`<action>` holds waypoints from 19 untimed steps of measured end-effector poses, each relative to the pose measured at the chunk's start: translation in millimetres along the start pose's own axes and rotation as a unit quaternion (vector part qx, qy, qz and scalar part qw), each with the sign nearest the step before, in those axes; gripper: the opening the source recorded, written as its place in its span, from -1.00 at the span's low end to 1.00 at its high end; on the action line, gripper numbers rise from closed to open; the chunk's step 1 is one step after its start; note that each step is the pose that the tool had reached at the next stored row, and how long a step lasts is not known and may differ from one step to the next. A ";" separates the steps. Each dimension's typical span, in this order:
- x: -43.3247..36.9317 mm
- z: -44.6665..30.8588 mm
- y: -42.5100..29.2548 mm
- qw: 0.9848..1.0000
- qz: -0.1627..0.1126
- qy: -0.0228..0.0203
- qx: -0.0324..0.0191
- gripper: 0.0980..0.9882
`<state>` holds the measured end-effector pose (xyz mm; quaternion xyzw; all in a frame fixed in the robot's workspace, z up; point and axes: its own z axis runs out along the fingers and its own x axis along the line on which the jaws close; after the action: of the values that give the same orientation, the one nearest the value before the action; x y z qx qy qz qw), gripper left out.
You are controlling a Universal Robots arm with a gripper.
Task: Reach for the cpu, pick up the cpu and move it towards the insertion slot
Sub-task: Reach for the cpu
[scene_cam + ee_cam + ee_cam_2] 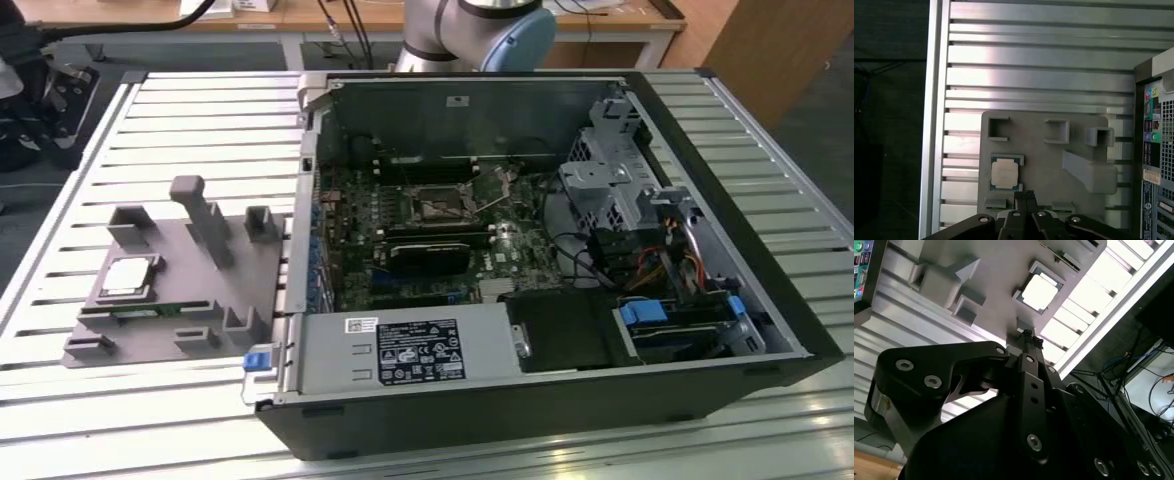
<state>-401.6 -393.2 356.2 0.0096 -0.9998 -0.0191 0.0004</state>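
Bench: a slatted aluminium bench (200, 120) carries everything. On it a black computer case (534, 400) lies on its side with the panel off, which I take to be so the board inside faces up for the arm.

Holder: a grey plastic fixture plate (180, 290) with raised pockets and posts sits at about 9 o'clock from the case in the exterior view, just beside its wall.

Cpu: the cpu (130, 275), a small flat square chip with a silvery metal top and a green rim, lies flat and top-up in a shallow square pocket of that plate. The pocket seems meant to keep it square and in a known spot for picking. It has not been lifted.

Slot: the insertion slot (438, 205), a small dark square socket in a shiny metal frame, is set into the green circuit board (527, 265) inside the case. From the cpu it lies between 2 and 3 o'clock in the exterior view, well apart from it.

Tool: in the first wrist view the black two-fingered tool (1024, 196) hangs over the plate, its tips well above the cpu and not on it. The fingers are pressed together with nothing between them, and the second wrist view shows the same.

Stage: by my reading this is the reach, with the tool still high up and well away from the chip and no grip made yet.
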 end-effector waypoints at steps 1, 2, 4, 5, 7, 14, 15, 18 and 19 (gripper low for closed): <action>1.8 0.3 -0.5 1.000 0.000 0.000 0.000 -0.98; 3.7 0.6 -1.2 1.000 0.000 0.000 0.000 -0.98; 6.5 1.7 -2.9 1.000 0.000 0.000 0.000 -0.98; 7.2 2.6 -3.8 1.000 0.000 0.000 0.000 -0.98; 7.5 5.8 -4.4 1.000 0.000 0.000 0.000 -0.98; 7.8 17.0 -6.1 1.000 0.000 0.001 0.000 -0.57; 7.9 18.6 -6.5 1.000 0.000 0.001 0.000 -0.44; 8.1 24.0 -7.5 1.000 0.000 0.001 0.000 -0.17; 8.1 25.8 -7.9 1.000 0.000 0.001 0.000 -0.17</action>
<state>-409.6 -400.2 330.1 0.0097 -0.9998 -0.0194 0.0013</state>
